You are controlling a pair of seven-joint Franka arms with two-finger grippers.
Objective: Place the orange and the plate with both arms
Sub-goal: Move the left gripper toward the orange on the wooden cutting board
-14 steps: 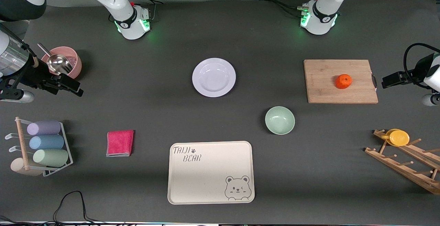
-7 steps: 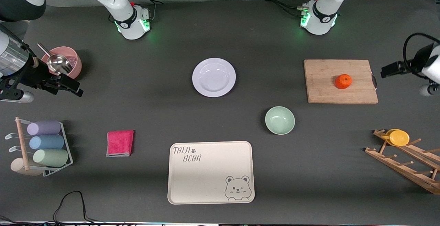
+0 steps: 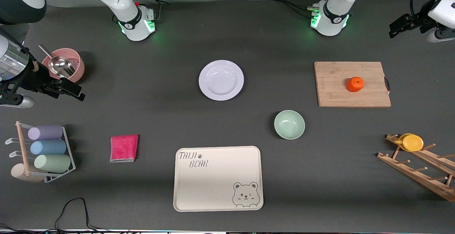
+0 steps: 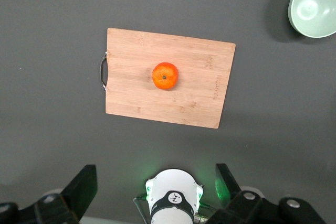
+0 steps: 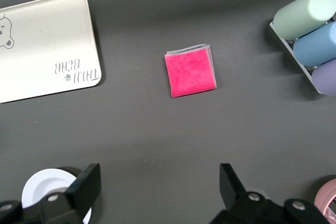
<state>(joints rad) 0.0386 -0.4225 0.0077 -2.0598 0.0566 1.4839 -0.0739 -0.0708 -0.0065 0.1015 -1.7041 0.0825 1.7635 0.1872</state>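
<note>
Heads up: your left pincer [image 3: 394, 28] hangs spread and empty up at its own end of the bench [image 3: 160, 120], and the orange [image 3: 355, 84] sits below it on the cutting board [image 3: 334, 95], so that arm's the closer one. The right pincer [image 3: 76, 92], also spread and empty, is well apart from the plate [image 3: 221, 80], mid-bench.

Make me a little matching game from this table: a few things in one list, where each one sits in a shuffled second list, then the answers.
Things:
1. orange
2. metal scoop
3. yellow cup
4. plate

Places:
A. in the pink bowl
B. bare on the dark table
C. on the wooden cutting board
D. on the wooden peg rack

Pairs: 1-C, 2-A, 3-D, 4-B
</note>
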